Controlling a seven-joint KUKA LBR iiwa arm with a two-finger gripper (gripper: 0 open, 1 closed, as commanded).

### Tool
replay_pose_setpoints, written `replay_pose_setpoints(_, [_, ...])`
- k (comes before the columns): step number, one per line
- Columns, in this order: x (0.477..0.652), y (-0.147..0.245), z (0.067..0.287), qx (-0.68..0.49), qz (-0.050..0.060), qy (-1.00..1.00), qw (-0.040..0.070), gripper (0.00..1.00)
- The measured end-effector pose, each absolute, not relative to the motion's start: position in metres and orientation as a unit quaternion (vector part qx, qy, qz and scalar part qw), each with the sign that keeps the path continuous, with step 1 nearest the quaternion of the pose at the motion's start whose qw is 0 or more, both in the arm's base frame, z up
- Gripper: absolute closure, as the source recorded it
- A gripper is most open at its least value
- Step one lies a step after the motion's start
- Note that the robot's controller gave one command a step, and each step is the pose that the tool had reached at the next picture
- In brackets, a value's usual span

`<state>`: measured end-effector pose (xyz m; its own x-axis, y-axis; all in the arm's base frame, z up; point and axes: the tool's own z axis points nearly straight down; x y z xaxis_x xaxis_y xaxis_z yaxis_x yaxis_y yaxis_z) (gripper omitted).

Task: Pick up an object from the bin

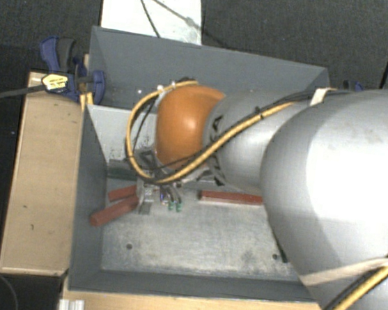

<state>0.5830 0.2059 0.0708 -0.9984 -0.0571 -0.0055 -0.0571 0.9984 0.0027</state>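
i have the tool (148, 200) low over the floor of the bin (188, 259), on its 9 o'clock side, just beneath the orange cover (183, 125). from this angle i cannot tell whether it is released or clenched.

nearest to it lie two red-brown sticks. the lower stick (111, 211) lies flat at the tool's 8 o'clock, with its near end just beside the tool. its long axis runs from 8 to 2 o'clock, and the far end points at the bin's left wall. the short stick (123, 193) lies just above it, roughly parallel. a long stick (234, 198) lies well apart at 3 o'clock, along the 9 to 3 line, and a green bit (174, 205) sits just beside the tool.

to do this well, i judge i should square the tool across the lower stick's axis. i should close in from its end and keep clear of the short stick, so only one comes up.
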Motion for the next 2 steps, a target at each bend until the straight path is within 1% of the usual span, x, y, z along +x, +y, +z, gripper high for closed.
replay_pose_setpoints(1, [0.586,0.219,0.14,-0.263,0.001,0.965,0.005,1.0])
replay_pose_setpoints(2, [0.573,0.227,0.223,-0.275,0.001,0.961,0.006,1.0])
